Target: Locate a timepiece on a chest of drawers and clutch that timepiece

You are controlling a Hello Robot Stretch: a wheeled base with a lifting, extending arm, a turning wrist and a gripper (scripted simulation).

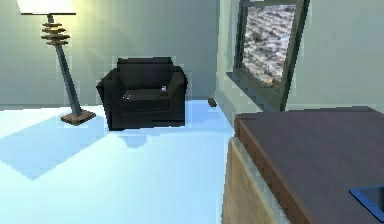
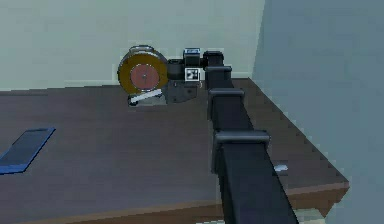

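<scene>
Grasp step: a round, orange-faced alarm clock (image 2: pixel 143 73) stands on the brown chest of drawers (image 2: pixel 100 150), the claw (image 2: pixel 170 88) at its three o'clock, whether holding anything I cannot tell; next likely needs a sure hold, then a lift.

You are looking at a home, most likely a living room or a bedroom. Take the black cushioned armchair (image 1: pixel 143 93) against the pale back wall (image 1: pixel 150 30) as your landmark. Just to the forward view's left of the armchair stands a tall white-shaded floor lamp (image 1: pixel 62 60) with a stack of wooden discs on its stem. To the armchair's right, a dark-framed window (image 1: pixel 268 45) sits in the side wall. Nearer you than the armchair, and to its right, is a dark-brown-topped wooden chest (image 1: pixel 320 150). Its top carries household things: a round orange-faced alarm clock (image 2: pixel 143 75) and a flat blue slab (image 2: pixel 27 148).
</scene>
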